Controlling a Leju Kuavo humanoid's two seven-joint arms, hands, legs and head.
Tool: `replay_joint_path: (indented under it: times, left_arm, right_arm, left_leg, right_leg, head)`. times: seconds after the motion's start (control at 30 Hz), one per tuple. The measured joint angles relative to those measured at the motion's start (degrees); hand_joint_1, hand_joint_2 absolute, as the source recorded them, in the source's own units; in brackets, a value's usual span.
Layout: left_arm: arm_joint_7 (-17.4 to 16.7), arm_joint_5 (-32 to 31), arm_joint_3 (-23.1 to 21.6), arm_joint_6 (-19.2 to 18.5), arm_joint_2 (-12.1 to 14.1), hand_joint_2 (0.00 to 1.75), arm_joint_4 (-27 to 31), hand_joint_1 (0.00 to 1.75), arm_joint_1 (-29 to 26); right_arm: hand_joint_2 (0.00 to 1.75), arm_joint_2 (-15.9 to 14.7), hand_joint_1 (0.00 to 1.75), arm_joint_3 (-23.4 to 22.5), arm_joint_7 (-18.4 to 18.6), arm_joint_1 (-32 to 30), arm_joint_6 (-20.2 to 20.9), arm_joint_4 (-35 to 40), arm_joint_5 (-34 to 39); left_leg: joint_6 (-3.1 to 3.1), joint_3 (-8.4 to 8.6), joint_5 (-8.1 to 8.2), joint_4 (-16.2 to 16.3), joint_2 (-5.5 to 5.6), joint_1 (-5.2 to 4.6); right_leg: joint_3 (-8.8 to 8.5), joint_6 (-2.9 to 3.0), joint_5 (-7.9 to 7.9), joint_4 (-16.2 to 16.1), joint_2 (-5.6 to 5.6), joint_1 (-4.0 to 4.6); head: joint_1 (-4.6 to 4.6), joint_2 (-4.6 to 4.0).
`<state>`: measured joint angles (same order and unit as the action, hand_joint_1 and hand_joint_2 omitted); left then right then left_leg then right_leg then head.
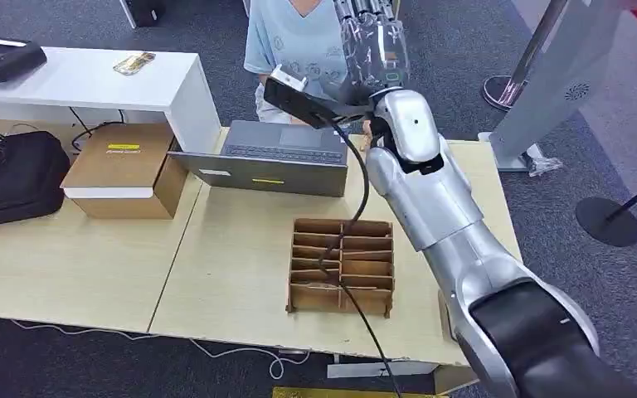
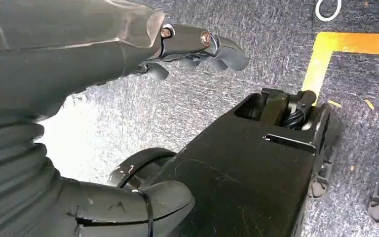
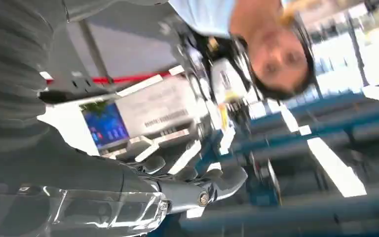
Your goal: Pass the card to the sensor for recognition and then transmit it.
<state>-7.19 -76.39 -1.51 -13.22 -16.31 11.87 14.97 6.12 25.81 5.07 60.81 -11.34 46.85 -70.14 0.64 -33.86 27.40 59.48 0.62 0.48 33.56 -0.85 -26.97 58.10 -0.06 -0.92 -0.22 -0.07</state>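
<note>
1. At the top centre of the head view, the right arm reaches up across the table point(image 1: 232, 274) towards a person in a pale blue shirt point(image 1: 286, 41).
2. In the right wrist view the right hand point(image 3: 192, 187) stretches out near the lower middle of the frame. The picture is blurred, so I cannot tell whether it is holding anything.
3. I cannot pick out the card. The white slivers by the fingers could be the card or the background.
4. The left hand point(image 2: 177, 118) hangs over the floor with fingers and thumb spread wide, holding nothing.
5. I cannot tell which step is in hand. The handing-over would go best with the arm held steady, the card presented flat with a free edge towards the person, and the grip released only once they have taken it.
6. Writing:
   - The cardboard box point(image 1: 120, 170) at centre left carries a yellow label, too small to read.
   - The grey laptop point(image 1: 278, 157) has a yellow sticker, also unreadable.
   - The blue screen point(image 3: 103, 126) at left of the right wrist view shows only blurred patches of colour.
</note>
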Motion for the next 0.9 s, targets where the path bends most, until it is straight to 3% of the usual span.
replay_joint_path:
  times: [0.3, 0.77, 0.8, 0.9]
  left_arm:
    - [-0.1, 1.0, 0.0, -0.4, -0.1, 1.75, 0.0, 0.0, 0.2]
    - [0.0, 1.0, -1.1, -0.7, -0.2, 1.75, 0.0, 0.0, 0.5]
    - [0.0, 1.0, -1.1, -0.7, -0.2, 0.0, 0.0, 0.0, 0.5]
    - [0.0, 1.0, -1.3, -0.7, -0.2, 0.0, 0.0, 0.0, 0.5]
  right_arm:
    - [1.75, 1.8, 0.0, -0.1, 2.4, 7.1, 6.8, -14.6, 1.6]
    - [1.75, 1.7, 0.0, -2.4, 4.3, 10.0, 5.8, -23.4, 2.7]
    - [1.75, 1.7, 0.0, -2.5, 4.5, 10.0, 5.6, -23.6, 2.7]
    - [1.75, 1.6, 0.0, -3.0, 4.9, 10.2, 5.4, -24.1, 2.7]
  left_leg:
    - [0.0, -0.01, 0.0, 0.0, 0.02, 0.0]
    - [0.0, 0.0, 0.0, 0.1, 0.01, 0.0]
    - [0.0, 0.0, 0.0, 0.1, 0.01, 0.0]
    - [0.0, 0.0, 0.0, 0.1, 0.01, 0.0]
  right_leg:
    - [0.0, 0.0, 0.01, 0.0, -0.03, 0.0]
    - [0.02, -0.01, 0.01, 0.0, 0.01, 0.0]
    - [0.02, -0.01, 0.01, 0.0, 0.02, 0.0]
    - [0.02, -0.01, 0.01, 0.0, 0.02, 0.0]
  head:
    - [0.0, 0.0]
    - [0.0, 0.0]
    - [0.0, 0.0]
    - [0.0, 0.0]
